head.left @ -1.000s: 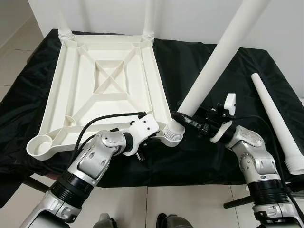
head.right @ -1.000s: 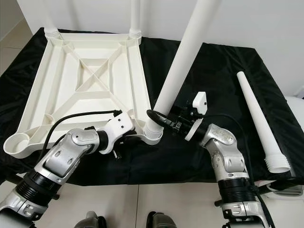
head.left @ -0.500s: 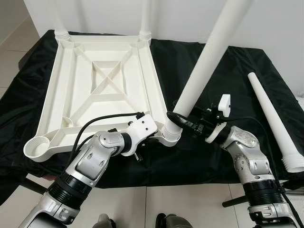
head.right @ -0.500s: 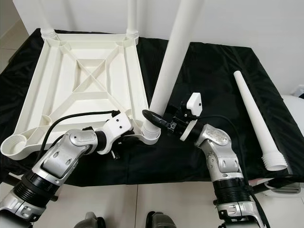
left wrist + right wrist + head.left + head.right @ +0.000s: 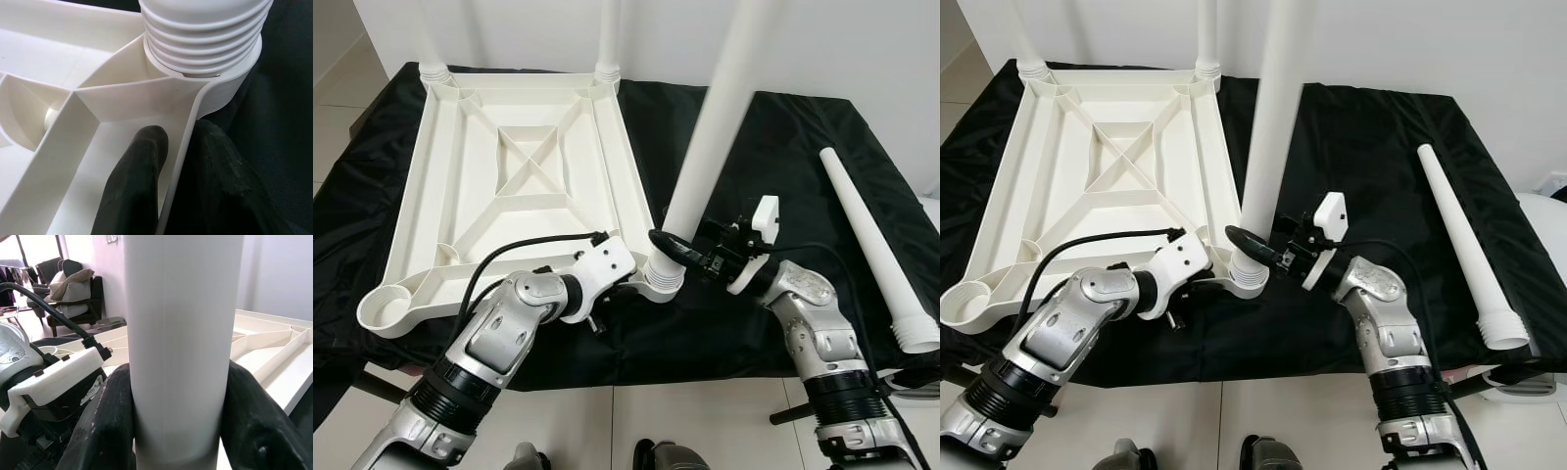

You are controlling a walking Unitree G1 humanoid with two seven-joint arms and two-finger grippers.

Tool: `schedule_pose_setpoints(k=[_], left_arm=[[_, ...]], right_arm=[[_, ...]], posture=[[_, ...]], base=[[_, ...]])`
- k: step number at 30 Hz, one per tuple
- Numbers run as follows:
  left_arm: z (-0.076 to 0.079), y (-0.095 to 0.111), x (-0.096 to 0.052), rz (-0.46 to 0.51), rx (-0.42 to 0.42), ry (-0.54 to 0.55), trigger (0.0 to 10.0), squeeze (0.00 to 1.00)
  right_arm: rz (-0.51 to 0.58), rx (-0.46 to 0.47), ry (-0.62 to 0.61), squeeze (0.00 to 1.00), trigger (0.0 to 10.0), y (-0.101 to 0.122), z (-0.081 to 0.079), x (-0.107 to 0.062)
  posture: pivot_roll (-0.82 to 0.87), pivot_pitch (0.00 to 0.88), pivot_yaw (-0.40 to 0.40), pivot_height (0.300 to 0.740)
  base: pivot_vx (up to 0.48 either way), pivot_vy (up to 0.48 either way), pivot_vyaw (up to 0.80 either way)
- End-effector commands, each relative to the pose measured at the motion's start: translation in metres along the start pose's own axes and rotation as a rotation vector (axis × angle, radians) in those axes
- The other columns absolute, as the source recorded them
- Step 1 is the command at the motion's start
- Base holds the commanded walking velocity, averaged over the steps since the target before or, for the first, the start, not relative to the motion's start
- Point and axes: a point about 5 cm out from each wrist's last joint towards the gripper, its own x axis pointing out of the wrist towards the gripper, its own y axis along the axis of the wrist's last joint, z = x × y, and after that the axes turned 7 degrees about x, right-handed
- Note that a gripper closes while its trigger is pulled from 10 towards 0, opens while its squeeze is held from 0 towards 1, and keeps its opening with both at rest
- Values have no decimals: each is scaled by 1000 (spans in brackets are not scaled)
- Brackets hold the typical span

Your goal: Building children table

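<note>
Black cloth (image 5: pixel 783 127): right end effector (image 5: pixel 668 247) clamps leg (image 5: pixel 710 147) in socket (image 5: pixel 663 284); left end effector (image 5: pixel 178 191) pinches tabletop rim (image 5: pixel 183 147).

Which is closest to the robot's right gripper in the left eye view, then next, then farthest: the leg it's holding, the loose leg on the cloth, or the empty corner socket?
1. Held leg, inside the right gripper.
2. Loose leg, to its right on the cloth.
3. Empty corner socket, far left of the tabletop.

No legible text or markings
</note>
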Motion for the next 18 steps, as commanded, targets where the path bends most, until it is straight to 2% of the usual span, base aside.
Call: schedule_pose_setpoints(k=[1, 10, 14, 18], left_arm=[[5, 11, 1, 45, 28, -19, 10000, 0], [6, 13, 0, 49, 31, -18, 10000, 0], [6, 14, -1, 50, 31, -16, 10000, 0], [6, 14, -1, 50, 31, -17, 10000, 0]], right_arm=[[-136, 86, -13, 0, 10000, -34, -7, -3], [-130, 93, -58, 0, 10000, -37, -5, -8], [-122, 99, -121, 0, 10000, -39, -1, -20], [-114, 104, -147, 0, 10000, -40, 0, -24]], posture=[[-40, 147, -48, 740], [-41, 147, -49, 740], [-45, 145, -47, 740], [-47, 143, -46, 740]], base=[[0, 0, 0], [0, 0, 0], [0, 0, 0], [0, 0, 0]])
